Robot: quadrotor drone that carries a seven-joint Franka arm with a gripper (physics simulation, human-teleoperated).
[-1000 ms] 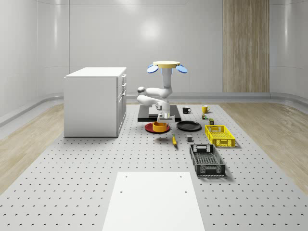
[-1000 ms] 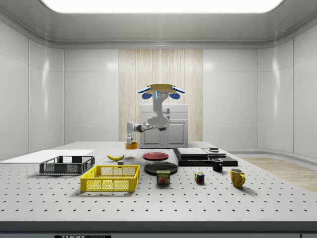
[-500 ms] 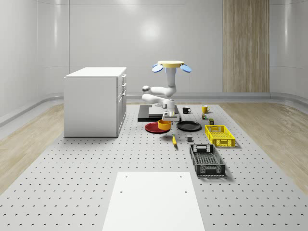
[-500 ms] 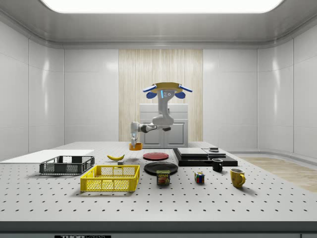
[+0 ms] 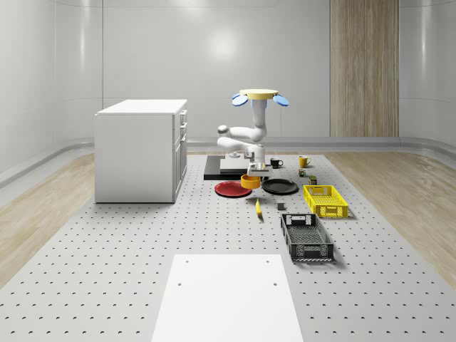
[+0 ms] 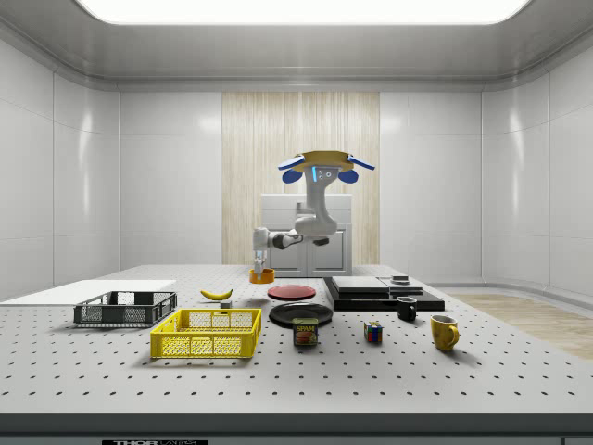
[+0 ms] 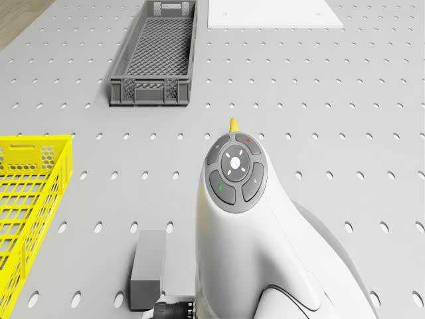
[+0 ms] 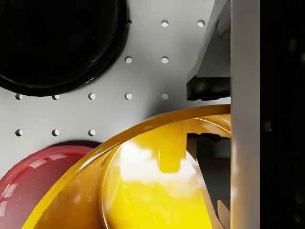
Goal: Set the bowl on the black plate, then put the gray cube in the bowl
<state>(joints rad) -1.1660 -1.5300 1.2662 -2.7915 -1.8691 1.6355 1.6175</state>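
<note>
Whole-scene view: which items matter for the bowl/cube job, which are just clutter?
Job: bowl, held in the gripper between the red and black plates; black plate; gray cube.

Clutter: red plate, banana, yellow crate, gray crate, mugs, cabinet.

A yellow disc-topped drone (image 5: 258, 93) with blue rotors is seen; the white jointed arm (image 6: 311, 219) is marked by a grey button ring.

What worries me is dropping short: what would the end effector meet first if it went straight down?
Probably the perforated table between the red plate and the black plate, perhaps the red plate's rim; the bowl it grips hides the exact spot.
</note>
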